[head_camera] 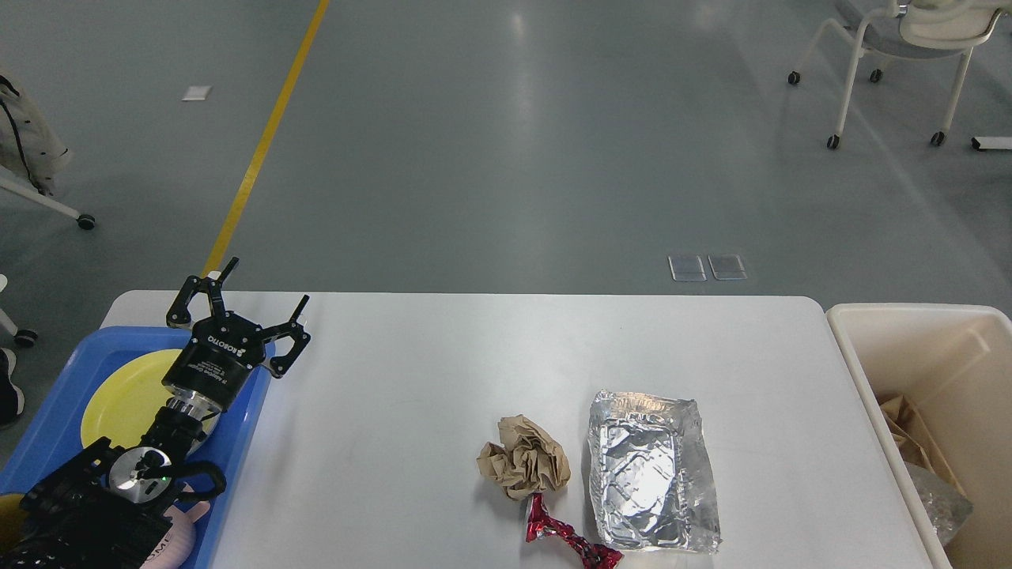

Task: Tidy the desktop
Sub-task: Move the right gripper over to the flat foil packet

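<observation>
The white desktop [443, 371] fills the lower middle of the head view. On it lie a crumpled brown paper ball [524, 457], a flattened silver foil tray [652, 472] to its right, and a twisted red wrapper [568, 541] near the front edge. My left gripper [247, 294] is open and empty, held above the far right edge of the blue tray [59, 419], far left of the litter. My right gripper is out of view.
The blue tray holds a yellow plate [126, 395] and a pink item [175, 537]. A cream bin [925, 371] stands off the desktop's right end with brown paper [909, 438] and foil [941, 502] inside. A wheeled chair [893, 47] stands far back right.
</observation>
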